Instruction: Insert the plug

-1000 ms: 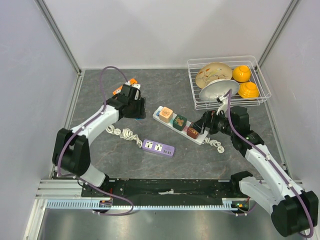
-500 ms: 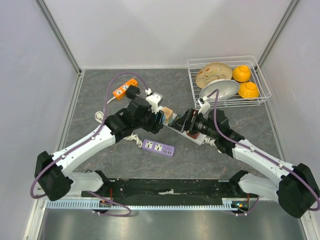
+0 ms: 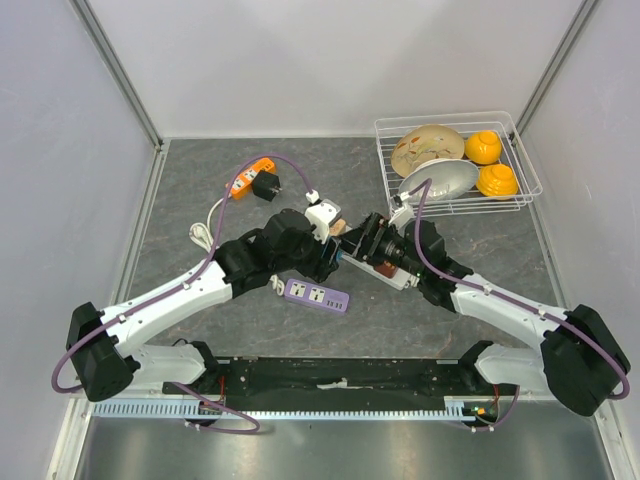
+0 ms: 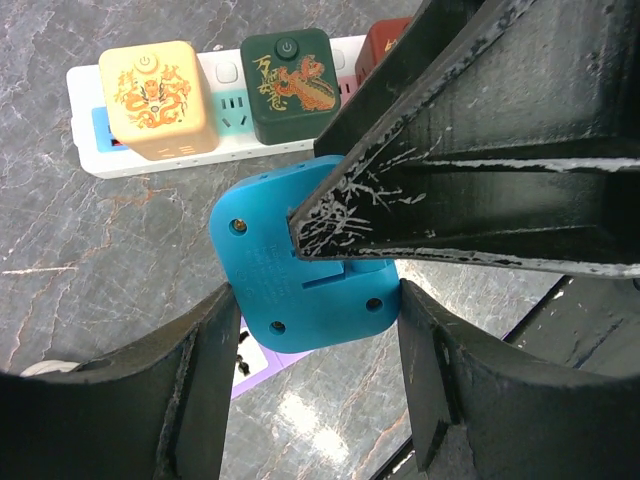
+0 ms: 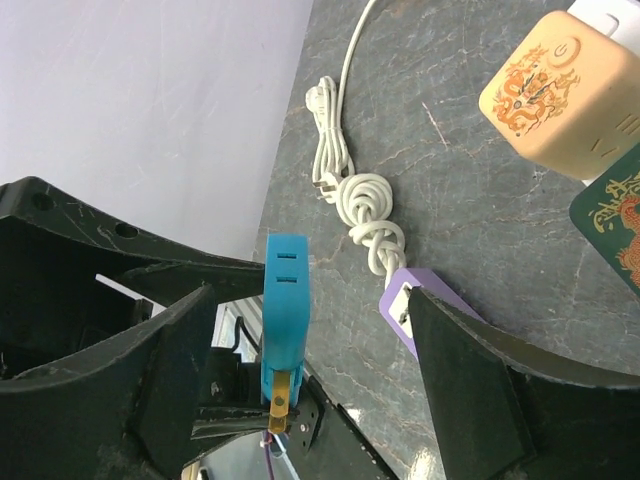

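A blue plug adapter (image 4: 300, 260) sits between the fingers of my left gripper (image 4: 315, 330), which press on its two sides. Seen edge-on in the right wrist view (image 5: 285, 310), it shows a brass prong below. My right gripper (image 5: 312, 300) is wide open around it, with one finger (image 4: 470, 160) lying across the plug's face. Both grippers meet at the table's centre, left (image 3: 330, 255) and right (image 3: 362, 240), just above the white power strip (image 4: 100, 150). The strip carries yellow (image 4: 155, 95), green (image 4: 290, 80) and brown-red (image 4: 390, 40) adapters.
A purple power strip (image 3: 317, 295) lies just in front of the grippers, with a knotted white cable (image 5: 360, 200) to its left. An orange strip (image 3: 248, 177) with a black plug lies at the back left. A wire basket (image 3: 520, 150) with bowls stands at the back right.
My left arm has swung from the back left near the orange strip to the centre. My right gripper has moved left to meet it over the white strip.
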### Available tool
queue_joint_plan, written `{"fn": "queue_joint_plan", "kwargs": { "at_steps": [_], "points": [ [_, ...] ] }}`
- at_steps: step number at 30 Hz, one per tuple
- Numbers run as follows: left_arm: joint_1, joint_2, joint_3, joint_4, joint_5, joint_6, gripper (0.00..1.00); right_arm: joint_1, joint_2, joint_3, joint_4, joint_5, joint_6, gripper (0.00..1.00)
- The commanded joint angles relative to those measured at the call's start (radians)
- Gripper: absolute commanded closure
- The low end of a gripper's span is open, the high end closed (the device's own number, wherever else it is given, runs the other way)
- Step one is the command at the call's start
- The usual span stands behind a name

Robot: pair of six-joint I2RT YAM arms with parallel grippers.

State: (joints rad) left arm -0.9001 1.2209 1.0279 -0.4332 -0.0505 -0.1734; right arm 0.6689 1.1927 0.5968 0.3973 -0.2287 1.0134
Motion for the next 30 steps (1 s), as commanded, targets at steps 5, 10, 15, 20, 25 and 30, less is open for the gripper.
{"fn": "queue_joint_plan", "kwargs": {
  "at_steps": [5, 10, 15, 20, 25, 30],
  "points": [
    [-0.010, -0.026, -0.002, 0.076, -0.018, 0.040, 0.92, 0.018, 0.016, 0.009, 0.071, -0.003, 0.016, 0.27],
    [-0.011, -0.024, -0.006, 0.091, -0.017, 0.040, 0.87, 0.018, 0.013, 0.000, 0.071, -0.006, 0.019, 0.50],
    [-0.011, -0.027, -0.011, 0.094, -0.011, 0.037, 0.82, 0.020, 0.007, -0.011, 0.081, -0.004, 0.016, 0.78],
    [-0.010, -0.046, -0.025, 0.106, -0.014, 0.008, 0.59, 0.018, -0.013, -0.014, 0.077, 0.002, -0.005, 0.97],
    [0.003, -0.113, -0.060, 0.131, -0.017, -0.051, 0.24, 0.014, -0.051, -0.018, 0.045, 0.009, -0.052, 1.00],
    [0.085, -0.196, -0.115, 0.194, 0.104, -0.147, 0.16, -0.028, -0.096, -0.058, 0.098, -0.035, -0.053, 1.00]
  ]
}}
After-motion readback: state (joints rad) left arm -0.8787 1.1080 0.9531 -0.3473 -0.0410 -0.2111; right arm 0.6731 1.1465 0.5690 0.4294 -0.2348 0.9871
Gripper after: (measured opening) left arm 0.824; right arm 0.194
